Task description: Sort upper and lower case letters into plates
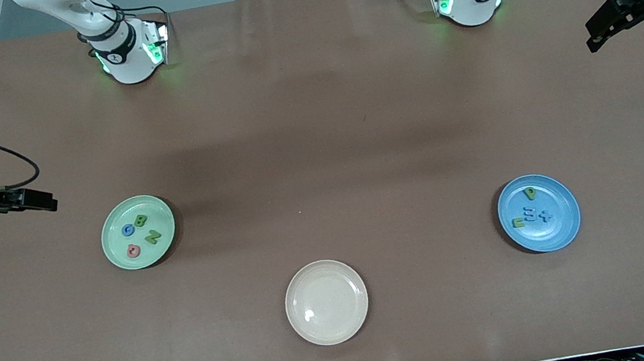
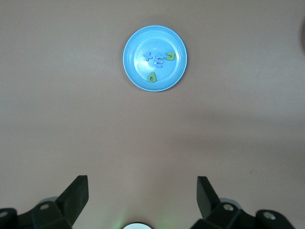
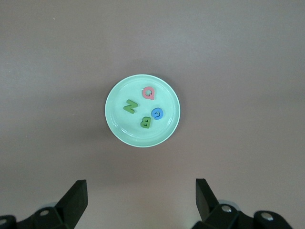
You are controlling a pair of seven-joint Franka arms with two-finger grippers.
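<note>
The mint green plate (image 1: pixel 114 244) holds the capitals: green B (image 1: pixel 140 221), green N (image 1: pixel 152 236), blue G (image 1: pixel 128 230) and the red Q-like ring (image 1: pixel 133 251). The blue plate (image 1: pixel 557 231) holds blue m (image 1: pixel 531 215), blue x (image 1: pixel 545 214) and two green small letters (image 1: pixel 529 193). My right gripper (image 1: pixel 38 201) is open and empty, raised over the table at the right arm's end; its wrist view shows the mint plate (image 3: pixel 120 125) below. My left gripper (image 1: pixel 607 25) is open and empty, raised at the left arm's end; its wrist view shows the blue plate (image 2: pixel 167 77).
A cream-beige plate (image 1: pixel 326 302) lies bare near the front edge, midway between the two other plates. The brown tabletop (image 1: pixel 316 142) spreads between the plates and the arm bases.
</note>
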